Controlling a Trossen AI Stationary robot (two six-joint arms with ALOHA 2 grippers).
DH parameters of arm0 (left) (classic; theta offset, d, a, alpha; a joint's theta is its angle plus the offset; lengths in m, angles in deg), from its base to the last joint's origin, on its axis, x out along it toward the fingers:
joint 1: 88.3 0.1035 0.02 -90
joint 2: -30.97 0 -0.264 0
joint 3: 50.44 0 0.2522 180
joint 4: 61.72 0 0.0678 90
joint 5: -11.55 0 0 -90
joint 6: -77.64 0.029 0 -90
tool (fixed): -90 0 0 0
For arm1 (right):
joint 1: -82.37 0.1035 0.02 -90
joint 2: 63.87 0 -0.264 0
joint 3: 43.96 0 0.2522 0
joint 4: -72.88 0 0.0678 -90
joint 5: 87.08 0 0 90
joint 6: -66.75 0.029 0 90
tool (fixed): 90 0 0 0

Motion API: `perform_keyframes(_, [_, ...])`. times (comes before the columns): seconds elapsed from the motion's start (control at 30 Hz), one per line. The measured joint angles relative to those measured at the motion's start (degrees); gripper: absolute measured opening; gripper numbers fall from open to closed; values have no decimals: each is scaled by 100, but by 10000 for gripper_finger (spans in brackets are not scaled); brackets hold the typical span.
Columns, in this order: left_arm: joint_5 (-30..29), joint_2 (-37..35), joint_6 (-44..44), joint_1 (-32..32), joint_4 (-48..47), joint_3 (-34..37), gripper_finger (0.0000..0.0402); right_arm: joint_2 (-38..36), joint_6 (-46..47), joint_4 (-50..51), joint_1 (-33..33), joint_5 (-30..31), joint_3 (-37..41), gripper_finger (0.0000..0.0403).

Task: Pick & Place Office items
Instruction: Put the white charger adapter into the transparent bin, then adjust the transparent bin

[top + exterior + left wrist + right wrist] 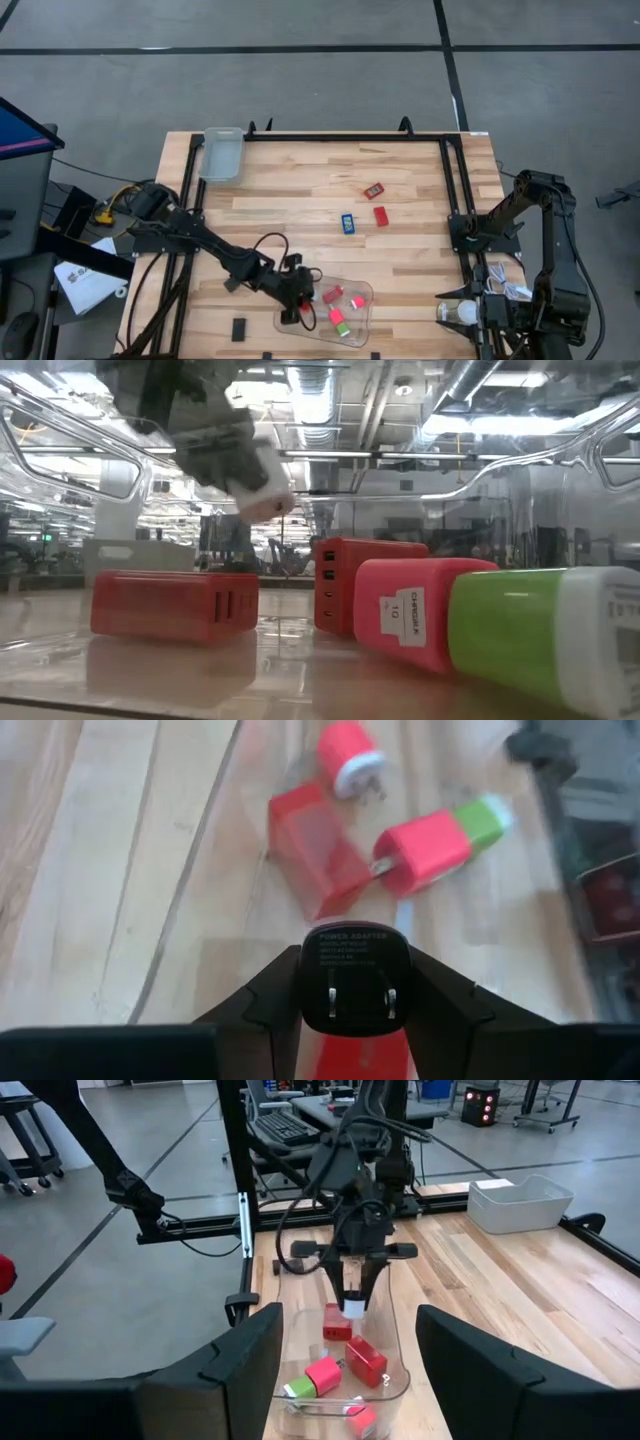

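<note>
My left gripper point(292, 303) hangs over the near-left end of a clear tray point(366, 291), shut on a small power adapter point(353, 975) with a black pronged face and a pale body point(265, 500). In the tray lie two red blocks point(318, 860), a pink plug with a white end point(345, 755) and a pink-and-green piece point(440, 840). Two red blocks point(374, 190) point(381, 215) and a blue piece point(347, 222) lie flat on the wood farther back. A flat black rectangle point(240, 327) lies near the near edge. My right gripper point(350, 1325) waits open at the table's right side. My left gripper pinches the power adapter between its two fingers point(275, 990), one on each side of the black pronged end point(353, 950). The fingers come from above, pointing down. The adapter is lifted clear above the tray, prongs up toward the wrist, its pale body point(353, 1308) hanging below the fingertips.
A second clear bin point(222, 153) sits at the far-left corner. A white bulb-like object with a cable point(455, 312) lies by the right arm's base. Black frame rails run along the table's far, left and right edges. Bare wood point(300, 200) lies between bin and tray.
</note>
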Motion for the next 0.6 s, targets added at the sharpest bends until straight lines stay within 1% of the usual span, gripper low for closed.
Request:
perform_keyframes(0.17, [67, -4, 4, -55, -17, -45, 126, 0, 0, -2, -4, 0, 0, 224])
perform_keyframes(0.2, [77, -6, 6, -55, -6, -52, 133, 0, 0, -1, -4, -2, 0, 224])
perform_keyframes(0.23, [78, -17, 4, -55, -3, -52, 148, 0, 0, -4, -4, -1, 0, 224])
perform_keyframes(0.37, [89, -99, 36, -66, 7, -65, 238, 0, 0, -4, -2, -2, 0, 224])
perform_keyframes(0.43, [141, -176, 39, -66, -102, -56, 272, 0, 0, -2, -2, -2, 0, 224])
perform_keyframes(0.5, [183, -280, 50, -66, -75, -56, 295, 0, 0, -2, -2, -2, 0, 224])
perform_keyframes(0.6, [163, -596, 242, -83, 15, -56, 308, 0, 0, -2, -2, -2, 0, 224])
